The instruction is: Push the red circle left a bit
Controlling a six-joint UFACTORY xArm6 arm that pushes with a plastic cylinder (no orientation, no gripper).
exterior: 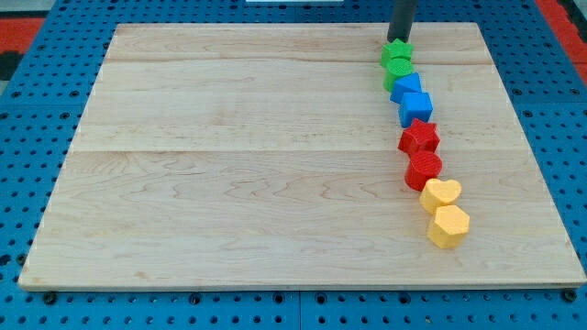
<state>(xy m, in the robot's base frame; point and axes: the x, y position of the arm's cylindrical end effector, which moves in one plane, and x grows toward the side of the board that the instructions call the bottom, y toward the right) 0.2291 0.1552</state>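
The red circle (424, 170) lies on the wooden board (229, 165) at the view's right, in a chain of touching blocks. Above it sits a red star (419, 137); below it a yellow heart (441, 194) and a yellow hexagon (449, 225). Higher up are two blue blocks (406, 87) (416, 107) and two green blocks (397, 51) (398, 68). My tip (395, 38) is at the view's top, just behind the topmost green block, far above the red circle.
The board rests on a blue pegboard table (550, 110). The board's right edge runs close to the right of the chain of blocks. A red patch (559, 18) shows at the view's top right corner.
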